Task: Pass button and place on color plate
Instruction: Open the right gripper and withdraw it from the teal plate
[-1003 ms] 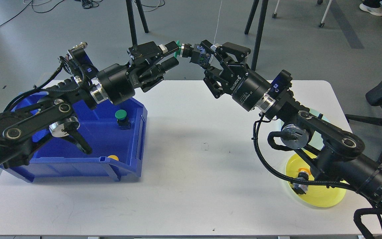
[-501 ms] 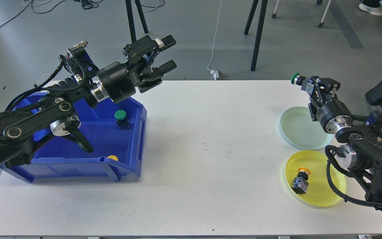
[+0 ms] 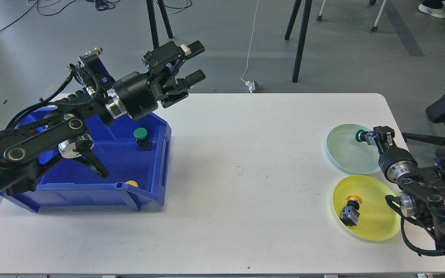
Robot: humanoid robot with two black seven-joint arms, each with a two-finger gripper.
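Now the right gripper [image 3: 370, 138] grips the green button [image 3: 360, 135], its cap just over the pale green plate [image 3: 342, 154]; the left gripper [image 3: 194, 61] hangs spread apart, far off above the blue bin [image 3: 160, 154].

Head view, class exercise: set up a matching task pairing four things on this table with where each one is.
Things:
1. green button in the right gripper
2. yellow button
3. second green button
4. left gripper

Places:
A. in the blue bin
B. raised above the table's far edge, jaws apart, holding nothing
C. over the pale green plate
D. lying on the yellow plate

Pairs: 1-C, 2-D, 3-A, 4-B
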